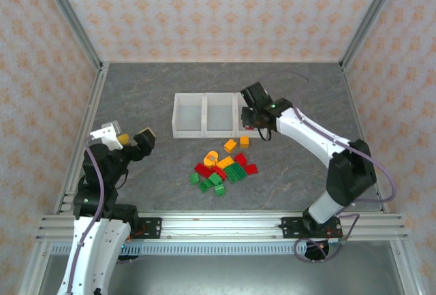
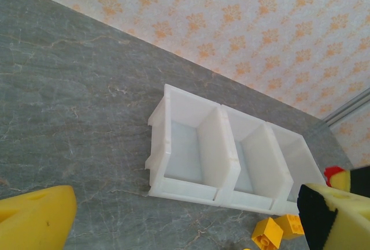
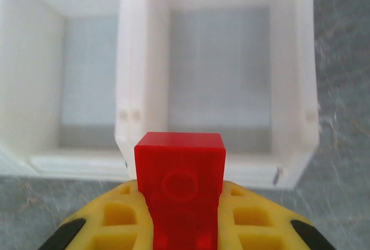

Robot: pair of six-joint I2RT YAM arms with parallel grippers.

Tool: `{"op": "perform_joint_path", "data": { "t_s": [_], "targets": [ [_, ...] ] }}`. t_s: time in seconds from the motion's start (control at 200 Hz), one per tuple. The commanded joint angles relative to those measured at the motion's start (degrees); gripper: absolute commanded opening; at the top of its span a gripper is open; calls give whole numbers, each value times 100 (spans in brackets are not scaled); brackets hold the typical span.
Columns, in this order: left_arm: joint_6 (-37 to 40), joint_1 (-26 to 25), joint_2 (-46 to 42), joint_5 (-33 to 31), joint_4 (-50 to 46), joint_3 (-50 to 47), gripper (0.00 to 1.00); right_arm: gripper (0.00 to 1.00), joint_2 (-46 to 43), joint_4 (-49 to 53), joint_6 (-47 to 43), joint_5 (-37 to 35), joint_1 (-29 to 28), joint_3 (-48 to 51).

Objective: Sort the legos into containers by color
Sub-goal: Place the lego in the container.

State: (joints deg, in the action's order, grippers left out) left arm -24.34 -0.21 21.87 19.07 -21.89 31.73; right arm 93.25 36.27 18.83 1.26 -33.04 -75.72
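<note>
Pinched firmly in right gripper point(image 3: 180, 218) at end bin point(image 3: 295, 88) rim: red lego brick point(image 3: 180, 169), likely light, rigid, slick; best gripped across flat sides. Left gripper point(image 1: 133, 138) agape, empty.

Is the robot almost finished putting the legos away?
Not nearly. Done: nothing, all three bins look empty. In hand: the right end effector is shut on one red brick by the rightmost bin. Left: the pile of red, green and yellow bricks on the table; the left end effector is open, holding nothing.
</note>
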Motion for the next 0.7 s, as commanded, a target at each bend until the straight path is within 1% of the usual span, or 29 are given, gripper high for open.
{"op": "perform_joint_path", "data": {
  "t_s": [0.0, 0.11, 0.255, 0.32, 0.435, 0.546, 0.571, 0.581, 0.641, 0.696],
  "targets": [
    [39, 58, -16, -17, 177, -36, 99, 11, 711, 127, -390, -390, 202, -548],
    [21, 61, -72, -59, 184, -48, 99, 11, 1185, 3, -608, -583, 271, -845],
    [10, 58, -120, -79, 203, -61, 99, 21, 1603, -110, -738, -460, 354, -988],
    [9, 63, -108, -70, 203, -61, 99, 29, 1643, -137, -740, -437, 359, -990],
    [8, 56, -123, -70, 194, -52, 99, 44, 1427, -223, -653, -355, 359, -843],
    [-15, 57, -186, -128, 177, -40, 99, 51, 1111, -167, -573, -289, 359, -715],
    [-24, 57, -215, -160, 168, -35, 99, 58, 1029, -148, -548, -276, 359, -680],
    [-18, 56, -226, -167, 168, -35, 99, 60, 993, -140, -545, -271, 359, -670],
    [-35, 61, -328, -201, 176, -51, 99, 65, 767, -89, -500, -249, 359, -562],
    [-33, 60, -424, -209, 211, -74, 99, 67, 519, -36, -422, -171, 351, -431]
  ]
}}
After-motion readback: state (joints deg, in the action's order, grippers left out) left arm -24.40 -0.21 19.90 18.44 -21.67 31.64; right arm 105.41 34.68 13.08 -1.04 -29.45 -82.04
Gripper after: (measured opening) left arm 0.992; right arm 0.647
